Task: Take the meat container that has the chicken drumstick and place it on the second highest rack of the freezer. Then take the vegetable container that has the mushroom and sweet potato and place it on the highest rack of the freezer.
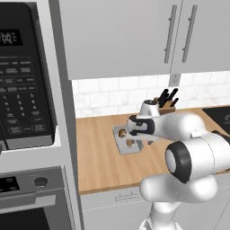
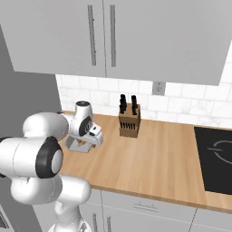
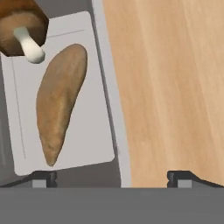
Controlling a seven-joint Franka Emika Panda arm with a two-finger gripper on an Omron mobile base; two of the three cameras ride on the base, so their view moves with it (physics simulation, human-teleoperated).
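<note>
The grey vegetable container (image 3: 97,131) sits on the wooden counter (image 3: 175,87). In it lie a dark-capped mushroom (image 3: 19,26) and a tan sweet potato (image 3: 59,105). My gripper (image 3: 112,177) is open just above the container, with its fingertips (image 3: 43,177) straddling the container's right wall. From the base, the same container (image 1: 122,144) (image 2: 77,146) lies near the tall cabinet's side, with the gripper (image 1: 140,140) (image 2: 92,143) pointing down over it. The chicken drumstick and the freezer are out of view.
A knife block (image 1: 167,105) (image 2: 129,120) stands at the back by the tiled wall. A microwave (image 1: 22,76) and a wall oven (image 1: 27,197) fill the column to the left. A black cooktop (image 2: 215,156) lies at the right. Wall cabinets (image 2: 113,36) hang overhead.
</note>
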